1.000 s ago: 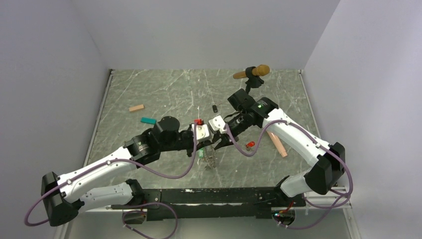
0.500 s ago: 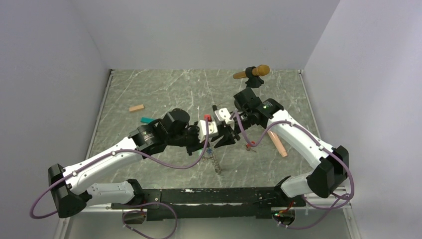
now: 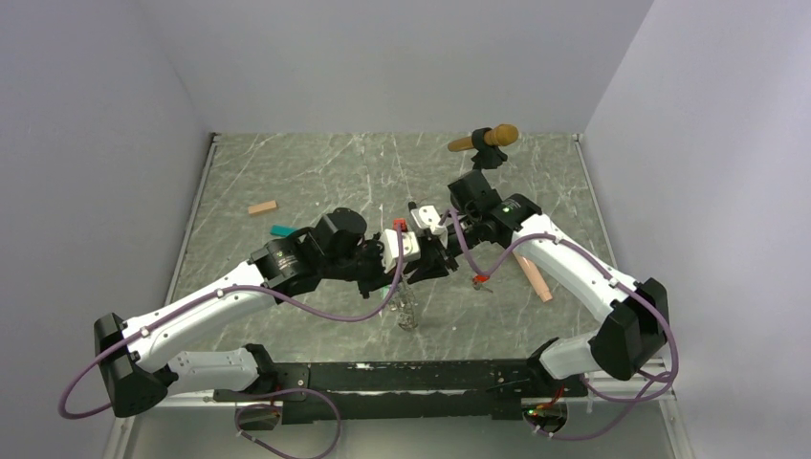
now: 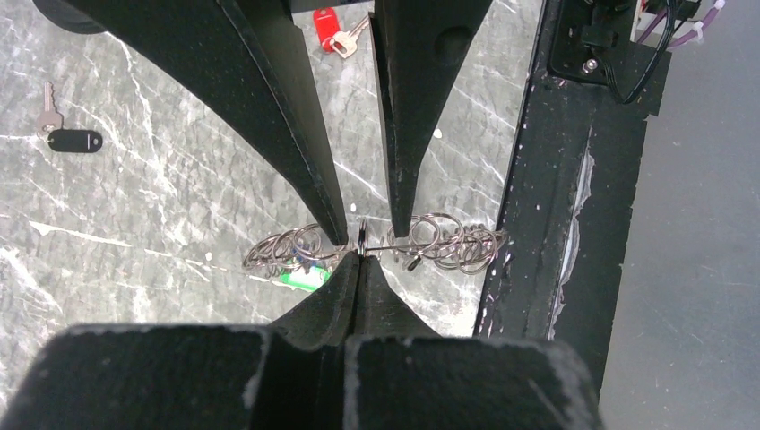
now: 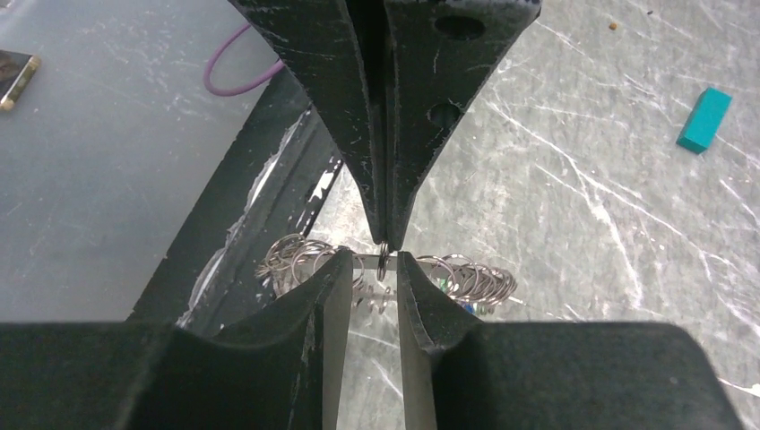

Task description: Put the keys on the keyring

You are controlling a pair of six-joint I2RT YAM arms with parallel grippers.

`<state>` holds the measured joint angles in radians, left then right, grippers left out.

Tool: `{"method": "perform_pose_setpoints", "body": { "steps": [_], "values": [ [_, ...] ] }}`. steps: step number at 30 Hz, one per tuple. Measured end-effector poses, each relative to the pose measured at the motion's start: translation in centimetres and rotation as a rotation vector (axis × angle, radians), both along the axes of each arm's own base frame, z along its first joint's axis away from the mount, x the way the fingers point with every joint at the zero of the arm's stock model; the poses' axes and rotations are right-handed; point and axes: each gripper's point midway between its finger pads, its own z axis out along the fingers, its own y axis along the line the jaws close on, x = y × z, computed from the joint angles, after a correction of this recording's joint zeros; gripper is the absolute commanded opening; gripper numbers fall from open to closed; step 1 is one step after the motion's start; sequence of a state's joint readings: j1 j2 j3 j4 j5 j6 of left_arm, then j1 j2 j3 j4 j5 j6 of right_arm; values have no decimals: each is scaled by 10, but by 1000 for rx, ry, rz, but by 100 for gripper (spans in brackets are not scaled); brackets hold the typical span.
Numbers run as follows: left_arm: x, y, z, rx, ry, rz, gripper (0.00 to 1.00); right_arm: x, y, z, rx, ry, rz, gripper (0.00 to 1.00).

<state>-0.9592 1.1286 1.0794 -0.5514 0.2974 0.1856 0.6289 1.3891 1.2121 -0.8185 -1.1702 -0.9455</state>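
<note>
The keyring (image 4: 448,246) is a chain of thin metal rings hanging between both grippers, above the table (image 3: 316,172). My left gripper (image 4: 359,255) is shut on one small ring (image 5: 384,260) of it. My right gripper (image 5: 374,262) faces it with jaws apart, its fingertips (image 5: 343,264) straddling that ring and the straight wire. A green tag (image 4: 300,279) shows among the rings. In the top view the keyring (image 3: 408,311) dangles below the two grippers. A red-tagged key (image 4: 330,40) and a black-tagged key (image 4: 72,141) lie loose on the table.
A microphone (image 3: 488,139) on its stand is at the back. A tan block (image 3: 262,207) and a teal block (image 3: 284,230) lie left, a pink cylinder (image 3: 532,273) right. The black base rail (image 4: 538,224) runs close by the keyring.
Both grippers have stayed nearly in place with the keyring. Over the last half second they barely moved; the hanging chain swung slightly left.
</note>
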Motion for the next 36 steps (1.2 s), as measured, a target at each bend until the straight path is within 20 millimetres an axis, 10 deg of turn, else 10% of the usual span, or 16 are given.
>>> {"method": "perform_pose_setpoints", "body": {
  "steps": [17, 24, 36],
  "values": [
    [0, -3, 3, -20, 13, 14, 1, 1, 2, -7, 7, 14, -7, 0],
    [0, 6, 4, -142, -33, 79, 59, -2, -2, -16, 22, 37, 6, 0],
    [-17, 44, -29, -550, -241, 146, 61, -17, -12, -20, 123, -25, 109, 0]
  ]
}}
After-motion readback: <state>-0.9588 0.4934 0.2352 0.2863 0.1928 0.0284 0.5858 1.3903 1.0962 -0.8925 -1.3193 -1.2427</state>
